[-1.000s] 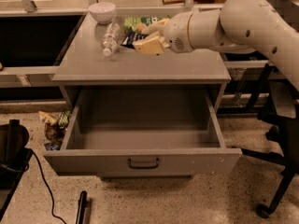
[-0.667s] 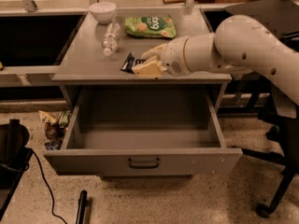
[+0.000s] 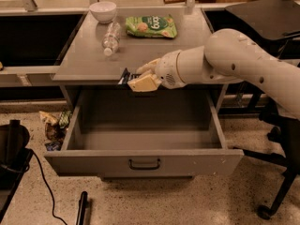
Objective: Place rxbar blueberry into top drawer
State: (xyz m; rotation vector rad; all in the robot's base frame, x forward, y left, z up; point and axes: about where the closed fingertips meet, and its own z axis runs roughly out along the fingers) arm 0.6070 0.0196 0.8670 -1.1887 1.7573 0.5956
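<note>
Camera view, gripper: I see the gripper (image 3: 139, 76) at the near edge of the cabinet top (image 3: 89, 60), left of centre, with the arm reaching in from the right.
Camera view, grip: its pale fingers (image 3: 144, 82) are pinched on the rxbar blueberry (image 3: 124, 76), whose dark end sticks out to the left.
Camera view, bar position: held above the far edge of the top drawer (image 3: 187, 161), not yet inside.
Camera view, drawer: pulled fully open toward me, handle (image 3: 144, 163) centred on the front panel. I see nothing lying in it.
Camera view, bystanders: green chip bag (image 3: 151, 26), bottle (image 3: 111, 37) and white bowl (image 3: 103, 11) sit on the far part of the top, well apart from the gripper.
Step in hand: I judge this the carry from top to drawer.
Next move: bring the bar nearer and lower into the drawer, clear of the top's lip, then release.
</note>
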